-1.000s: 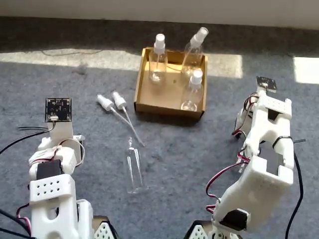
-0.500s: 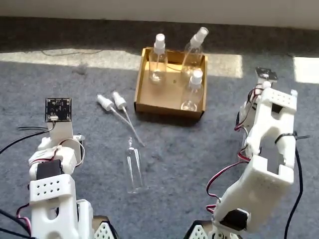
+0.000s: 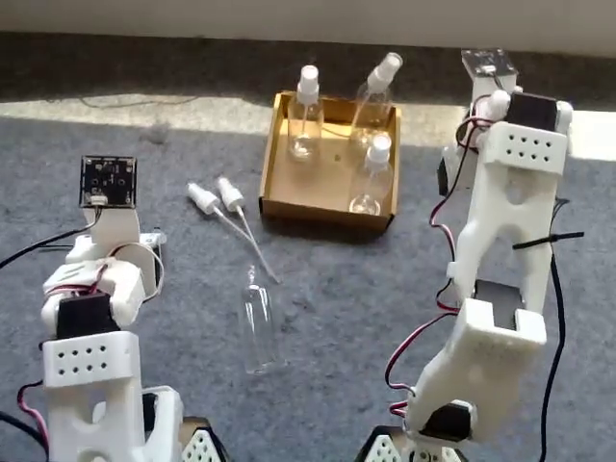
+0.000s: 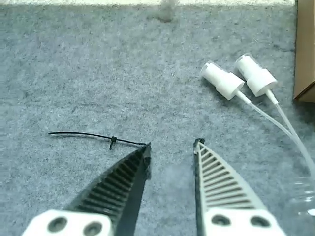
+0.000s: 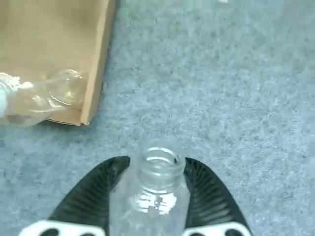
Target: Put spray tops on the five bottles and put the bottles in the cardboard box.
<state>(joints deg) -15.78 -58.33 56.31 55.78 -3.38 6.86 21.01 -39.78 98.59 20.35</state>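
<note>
My right gripper is shut on a clear bottle with an open neck and no spray top, held just off the cardboard box. In the high view the right arm stands raised beside the box, which holds three topped bottles. Two loose spray tops lie on the carpet a little ahead of my open left gripper. Another topless bottle lies on its side between the arms, below the spray tops.
A black cable tie lies on the grey carpet by the left fingertips. The left arm stands at the near left. A sunlit strip crosses the carpet behind the box.
The right arm has risen and swung away from me, to the right side of the box. The left arm has shifted slightly.
</note>
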